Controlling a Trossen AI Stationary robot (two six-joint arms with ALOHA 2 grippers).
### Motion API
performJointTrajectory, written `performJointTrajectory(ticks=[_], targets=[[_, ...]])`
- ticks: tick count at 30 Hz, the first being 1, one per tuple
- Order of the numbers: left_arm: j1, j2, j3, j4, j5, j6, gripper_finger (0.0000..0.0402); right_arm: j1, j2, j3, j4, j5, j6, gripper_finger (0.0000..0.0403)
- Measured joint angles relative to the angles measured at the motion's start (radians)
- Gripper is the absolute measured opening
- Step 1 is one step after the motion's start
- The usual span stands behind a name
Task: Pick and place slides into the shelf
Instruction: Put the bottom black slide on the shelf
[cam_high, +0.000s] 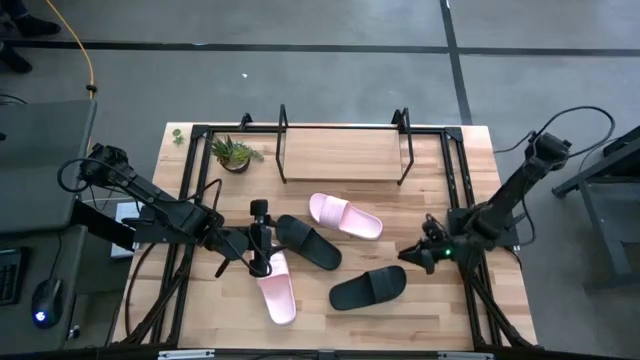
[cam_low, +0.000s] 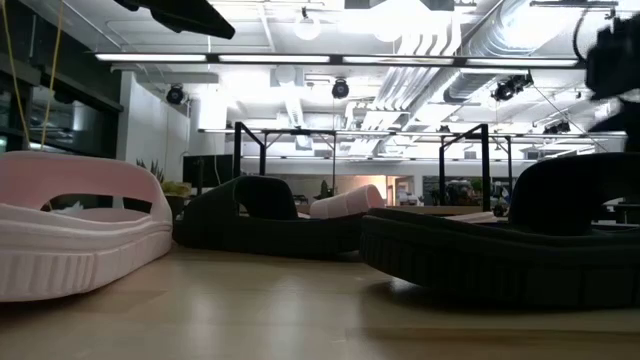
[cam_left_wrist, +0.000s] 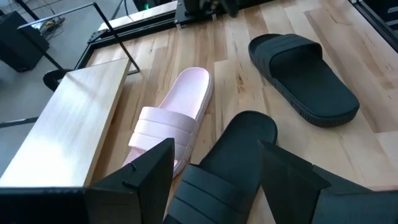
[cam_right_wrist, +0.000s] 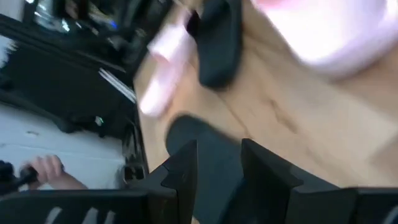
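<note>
**Left claw lines up on a black slide**

The left claw (cam_high: 262, 240), fingers spread and empty, hangs over the near matte black slide sandal (cam_high: 308, 241) at centre frame; I judge it should straddle the wide strap squarely before closing. Right of it lie a pale pink slide (cam_high: 345, 216) and another black one (cam_high: 368, 288). The right claw (cam_high: 418, 255), open and empty, moves on the right. The black-rod, wooden-board shelf (cam_high: 342, 155) sits upper centre, bare.

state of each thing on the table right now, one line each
shelf: upright, board bare
pink slide near shelf: flat on the table
pink slide near front edge: flat
black slide by left gripper: flat, ungripped
black slide by right gripper: flat, ungripped
left gripper: open
right gripper: open
plant: upright
</note>
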Motion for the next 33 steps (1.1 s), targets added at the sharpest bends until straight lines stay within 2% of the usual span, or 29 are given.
performJointTrajectory(ticks=[6,16,23,30,33], targets=[[0.0,0.0,0.0,0.0,0.0,0.0,0.0211,0.06,0.192,0.0,0.141,-0.019,0.134,0.0115],[0.0,0.0,0.0,0.0,0.0,0.0,0.0211,0.08,0.478,0.001,0.435,-0.024,0.155,0.0115],[0.0,0.0,0.0,0.0,0.0,-0.001,0.0211,0.067,0.589,0.059,0.45,-0.069,0.183,0.0115],[0.0,0.0,0.0,0.001,0.0,0.0,0.0211,0.038,0.617,0.131,0.428,-0.093,0.092,0.0115],[0.0,0.0,0.0,0.001,0.0,-0.001,0.0211,0.016,0.617,0.154,0.374,-0.141,0.079,0.0115]])
